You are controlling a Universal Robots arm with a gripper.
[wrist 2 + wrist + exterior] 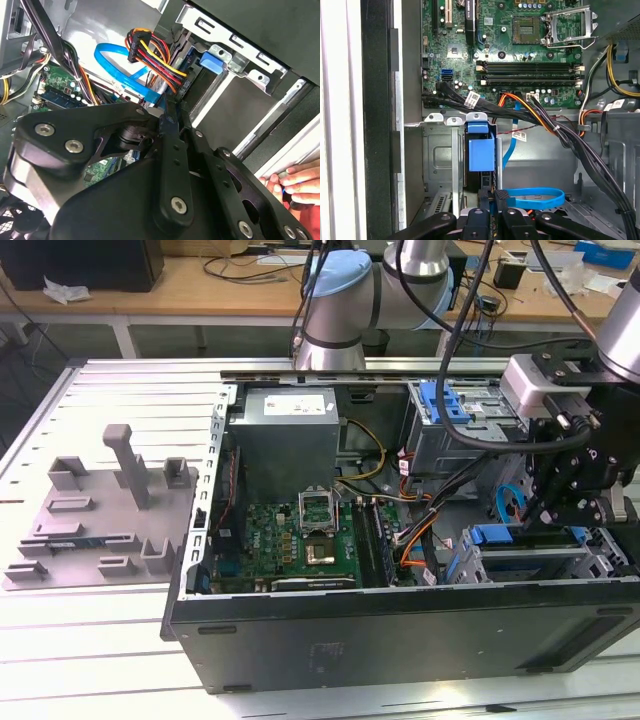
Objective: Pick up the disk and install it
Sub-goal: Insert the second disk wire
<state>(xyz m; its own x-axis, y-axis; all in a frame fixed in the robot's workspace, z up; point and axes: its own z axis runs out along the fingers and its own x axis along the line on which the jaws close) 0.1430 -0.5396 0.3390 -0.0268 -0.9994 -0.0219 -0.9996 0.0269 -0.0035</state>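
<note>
The gripper [493,196] is seen clenched, still holding the disk's edge, at a corner of the case [400,635], where the disk [500,537] seems seated. The curved blue cable [535,198], just beside, could be snagged.

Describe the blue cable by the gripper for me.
Look inside the open computer case, at its end on the exterior view's right, where the gripper hangs. The blue cable loops: a flat, bright blue ribbon, unlike the black and orange wire bundles beside it.
</note>
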